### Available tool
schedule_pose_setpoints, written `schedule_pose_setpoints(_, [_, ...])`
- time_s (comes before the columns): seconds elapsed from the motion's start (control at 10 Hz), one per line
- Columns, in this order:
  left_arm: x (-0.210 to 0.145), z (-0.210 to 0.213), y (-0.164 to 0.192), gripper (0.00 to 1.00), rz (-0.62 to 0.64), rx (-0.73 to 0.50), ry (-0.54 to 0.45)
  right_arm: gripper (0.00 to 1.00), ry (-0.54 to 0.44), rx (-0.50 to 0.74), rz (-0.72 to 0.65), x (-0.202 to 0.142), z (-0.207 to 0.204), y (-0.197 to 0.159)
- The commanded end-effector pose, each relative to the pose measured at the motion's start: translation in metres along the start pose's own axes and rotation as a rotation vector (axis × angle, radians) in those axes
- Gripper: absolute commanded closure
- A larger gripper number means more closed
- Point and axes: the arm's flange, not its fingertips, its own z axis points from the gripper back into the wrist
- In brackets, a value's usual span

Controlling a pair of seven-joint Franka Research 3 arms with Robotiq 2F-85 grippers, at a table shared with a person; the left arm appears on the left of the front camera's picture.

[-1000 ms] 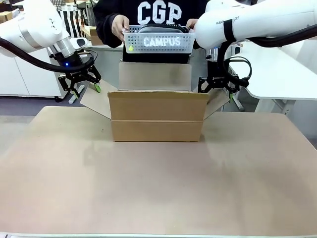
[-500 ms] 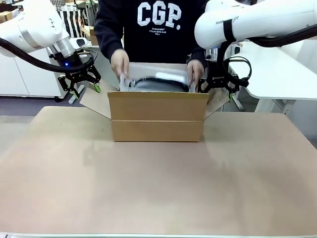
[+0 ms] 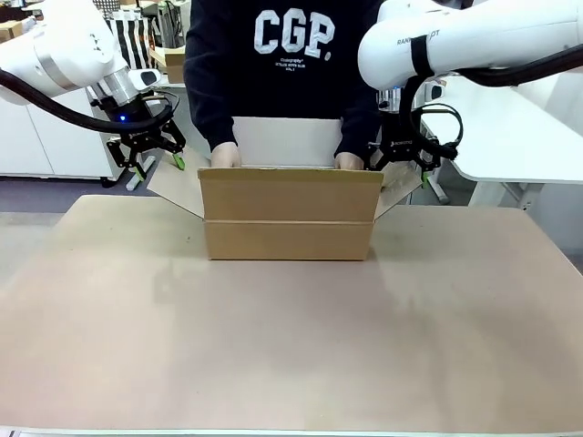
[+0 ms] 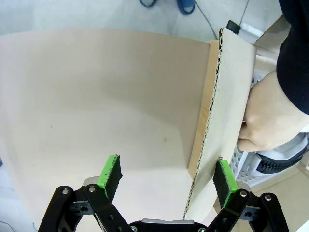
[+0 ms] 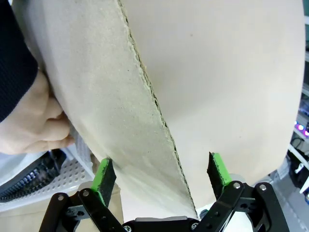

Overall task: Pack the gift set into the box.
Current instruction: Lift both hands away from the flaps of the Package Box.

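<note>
While the person's hands reach into the box from twelve o'clock, the gift set lies inside it. The left claw at nine o'clock and the right claw at three stand wide open, each straddling a side flap and gripping nothing.

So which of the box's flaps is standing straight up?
The far flap, in front of the person's sweater. The left flap and right flap splay outward; the near flap is folded down the front.
</note>
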Motion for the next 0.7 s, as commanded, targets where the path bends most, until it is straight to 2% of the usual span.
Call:
schedule_pose_setpoints(0.0, [-0.0001,0.001,0.0007,0.0,0.01,0.017,-0.007,0.0,0.001,-0.002,0.013,0.001,0.0025,-0.0029])
schedule_pose_setpoints(0.6, [-0.0001,0.001,0.0007,0.0,0.01,0.017,-0.007,0.0,0.001,-0.002,0.013,0.001,0.0025,-0.0029])
